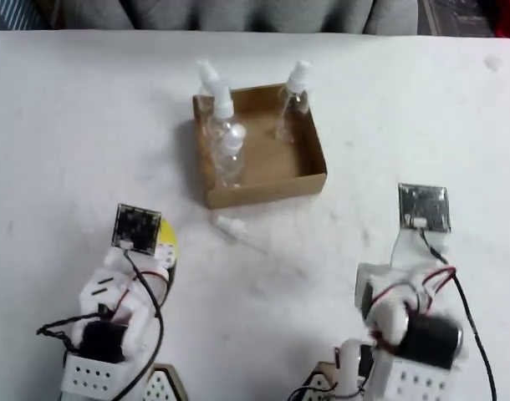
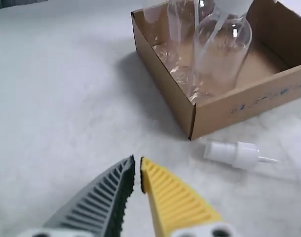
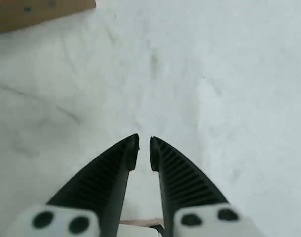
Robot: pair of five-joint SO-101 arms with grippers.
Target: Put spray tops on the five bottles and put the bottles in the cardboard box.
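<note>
Near the front edge of the table [image 1: 71, 125], left side: left gripper [image 2: 137, 170], grey and yellow jaws nearly closed, gripping nothing. Right side: right gripper [image 3: 144, 148], black jaws almost touching, also without load. Farther in, just before the box [image 1: 263, 190]: one loose top [image 1: 232, 227], lies on its side. In the box, past the middle: clear bottles [image 1: 230, 159], upright, tops on.
</note>
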